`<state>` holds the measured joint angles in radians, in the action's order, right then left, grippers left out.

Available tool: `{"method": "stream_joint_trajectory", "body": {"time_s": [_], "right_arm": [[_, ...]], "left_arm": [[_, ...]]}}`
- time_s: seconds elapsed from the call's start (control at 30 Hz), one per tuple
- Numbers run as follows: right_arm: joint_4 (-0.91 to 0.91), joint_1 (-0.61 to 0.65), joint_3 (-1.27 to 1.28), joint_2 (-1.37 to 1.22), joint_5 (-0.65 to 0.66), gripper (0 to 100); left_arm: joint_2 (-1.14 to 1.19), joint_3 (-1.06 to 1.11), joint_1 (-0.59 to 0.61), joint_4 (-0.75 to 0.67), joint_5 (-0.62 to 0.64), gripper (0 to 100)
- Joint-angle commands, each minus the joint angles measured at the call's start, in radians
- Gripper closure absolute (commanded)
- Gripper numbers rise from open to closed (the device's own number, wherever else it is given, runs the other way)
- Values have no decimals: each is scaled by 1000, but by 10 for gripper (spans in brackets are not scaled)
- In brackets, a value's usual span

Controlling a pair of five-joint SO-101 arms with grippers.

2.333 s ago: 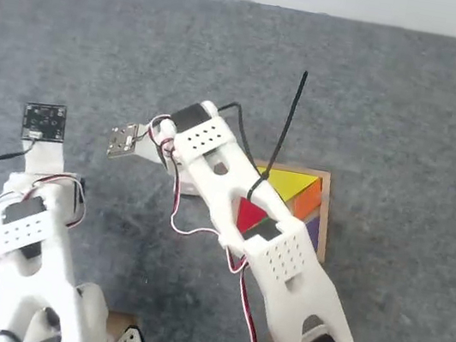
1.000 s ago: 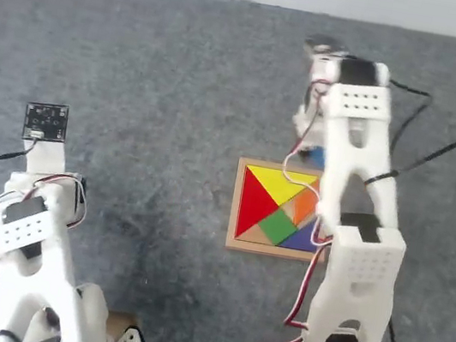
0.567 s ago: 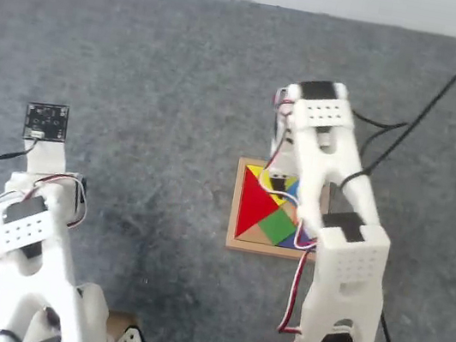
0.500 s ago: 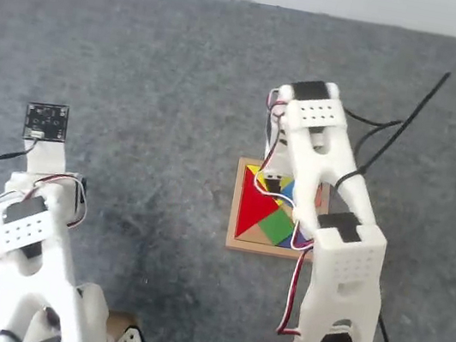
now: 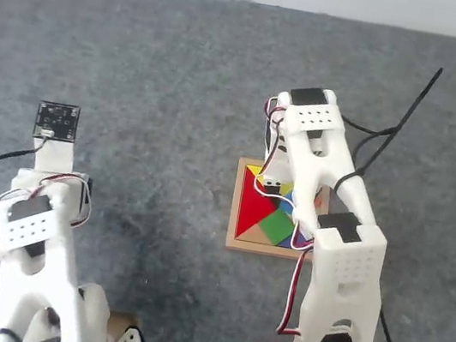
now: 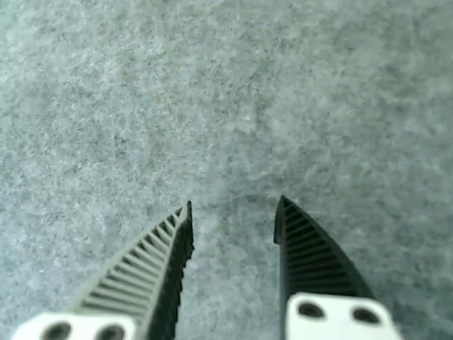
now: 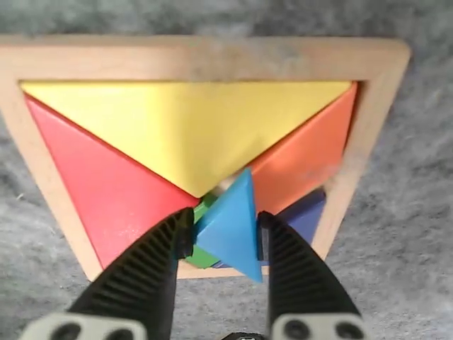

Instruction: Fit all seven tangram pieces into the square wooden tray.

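Note:
The square wooden tray (image 7: 205, 57) holds a yellow triangle (image 7: 191, 120), a red triangle (image 7: 113, 184), an orange piece (image 7: 311, 163), a dark blue-purple piece (image 7: 304, 216) and a green piece (image 7: 202, 256). My right gripper (image 7: 225, 219) is shut on a light blue triangle (image 7: 230, 230), held on edge just above the tray's middle. In the high view the right arm (image 5: 314, 150) covers much of the tray (image 5: 235, 215). My left gripper (image 6: 233, 205) is open over bare carpet, far left of the tray, with nothing between its fingers.
Grey carpet (image 5: 166, 66) covers the whole table around the tray. The left arm (image 5: 28, 226) stands at the near left, and the arm bases sit at the near edge. A black cable (image 5: 411, 113) rises from the right arm.
The right arm pulled back from beyond the tray's far edge and now holds the light blue triangle over the tray's middle. The left arm shifted slightly.

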<state>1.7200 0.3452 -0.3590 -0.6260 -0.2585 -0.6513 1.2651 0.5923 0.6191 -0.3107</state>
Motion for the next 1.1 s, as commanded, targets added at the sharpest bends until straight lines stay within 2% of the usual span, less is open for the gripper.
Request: {"method": "stream_joint_trajectory", "body": {"time_s": [0.0,0.13,0.23,0.4,0.53,0.63,0.73,0.8,1.07], "right_arm": [[-1,-1,-2,70,-3,788],[15,25,-2,77,68,655],[28,36,-5,79,81,641],[30,7,-8,104,146,719],[27,-104,-8,191,196,864],[19,-194,-2,234,301,992],[15,-222,-2,203,387,972],[-16,-214,-2,147,416,994],[-38,-74,-2,21,416,991]], "left_arm": [[9,-22,-12,-21,-12,823],[9,-22,-12,-21,-12,823],[9,-22,-12,-21,-12,823],[9,-21,-12,-21,-14,823],[9,-21,-12,-21,-14,823],[9,-21,-12,-21,-14,823],[9,-21,-12,-21,-14,823],[9,-21,-12,-21,-15,823],[9,-21,-12,-21,-15,823]]}}
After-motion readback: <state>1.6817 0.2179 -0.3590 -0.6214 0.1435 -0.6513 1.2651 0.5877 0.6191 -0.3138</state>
